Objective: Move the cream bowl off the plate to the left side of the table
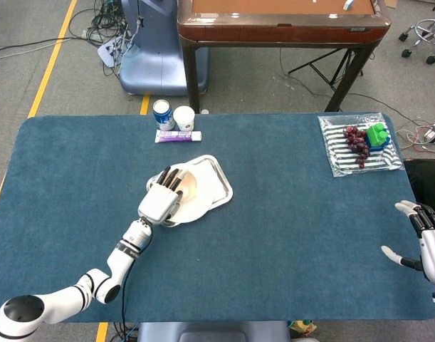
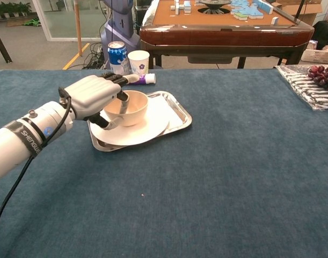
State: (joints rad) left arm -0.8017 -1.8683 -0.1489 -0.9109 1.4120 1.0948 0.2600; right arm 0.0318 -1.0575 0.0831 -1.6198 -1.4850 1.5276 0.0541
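Note:
The cream bowl (image 2: 134, 107) (image 1: 189, 187) sits on a white plate (image 2: 150, 126) (image 1: 194, 207), which lies on a metal tray (image 2: 181, 114) (image 1: 222, 187) left of the table's middle. My left hand (image 2: 93, 97) (image 1: 161, 199) grips the bowl's left rim, with fingers reaching inside and the thumb outside below. In the head view the hand hides most of the bowl. My right hand (image 1: 425, 246) hovers at the table's near right edge with its fingers spread and nothing in it.
A blue can (image 2: 117, 56) (image 1: 162, 114), a paper cup (image 2: 138, 62) (image 1: 184, 117) and a purple tube (image 2: 146, 79) (image 1: 178, 135) stand behind the tray. A striped bag with grapes (image 1: 358, 142) (image 2: 320, 75) lies far right. A wooden table (image 2: 223, 27) stands beyond.

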